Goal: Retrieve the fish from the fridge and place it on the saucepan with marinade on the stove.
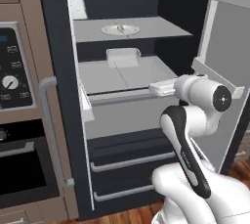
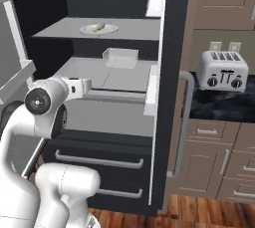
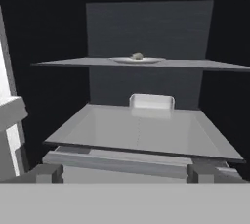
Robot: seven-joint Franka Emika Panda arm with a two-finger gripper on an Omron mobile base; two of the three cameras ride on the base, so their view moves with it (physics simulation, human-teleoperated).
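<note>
The hand (image 3: 125, 173) hangs at the front edge of the fridge's (image 1: 53, 47) lower shelf (image 3: 141, 132), fingers spread wide and empty. Farther in on that shelf, against the back wall, sits a small white tray (image 3: 152, 101). Above it, on the upper shelf (image 3: 205, 64), the fish (image 3: 137, 56) lies on a pale plate (image 3: 124, 60). The step appears to be the reach for the fish; the next move calls for rising to the upper shelf and advancing over the plate.
</note>
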